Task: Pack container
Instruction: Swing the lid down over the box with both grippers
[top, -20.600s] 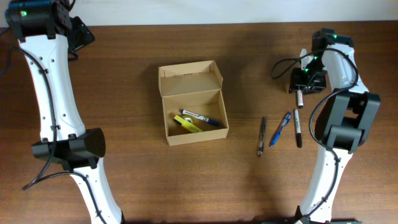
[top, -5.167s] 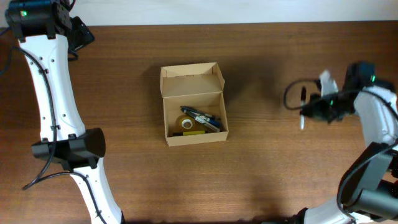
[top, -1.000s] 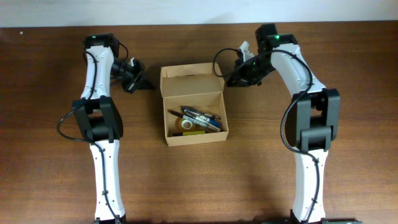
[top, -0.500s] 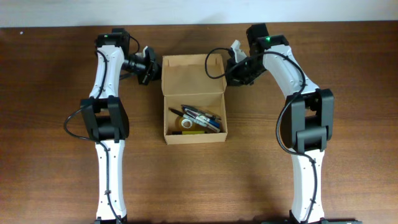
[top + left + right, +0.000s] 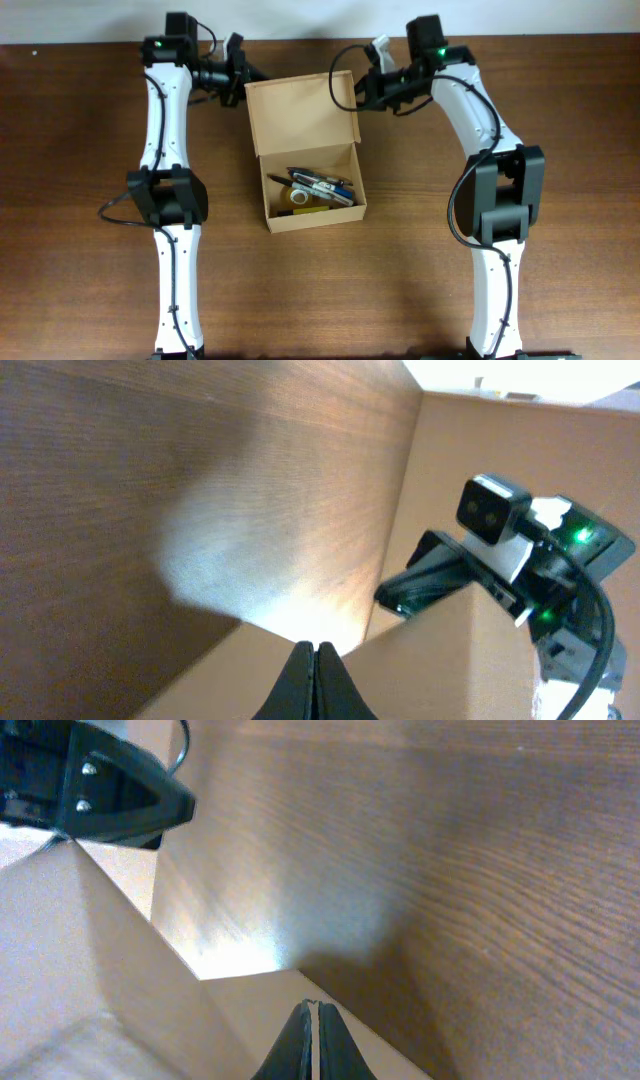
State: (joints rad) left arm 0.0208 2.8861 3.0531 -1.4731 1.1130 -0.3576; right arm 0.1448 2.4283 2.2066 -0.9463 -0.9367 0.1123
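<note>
The container [image 5: 316, 213], a small tan cardboard box, stands mid-table with several pens [image 5: 320, 184] and a yellow tape roll [image 5: 298, 200] inside. Its hinged lid [image 5: 300, 115] is raised at the far side. My left gripper [image 5: 243, 76] is shut, its tip against the lid's far left corner. On the opposite side my right gripper [image 5: 354, 92] is shut at the far right corner. In the left wrist view the left gripper [image 5: 315, 652] meets the lid [image 5: 440, 670]. The right wrist view has the right gripper [image 5: 313, 1010] on cardboard [image 5: 60, 960]. Nothing shows between either pair of jaws.
Brown wooden table [image 5: 554, 271] all round the box. Its far edge [image 5: 300, 40] lies just behind both grippers. Each wrist view shows the other arm's black gripper across the lid: the right one [image 5: 440, 575] and the left one [image 5: 110, 795].
Both grippers have moved to the lid's back corners. The lid now stands more upright over the box than half a second ago.
</note>
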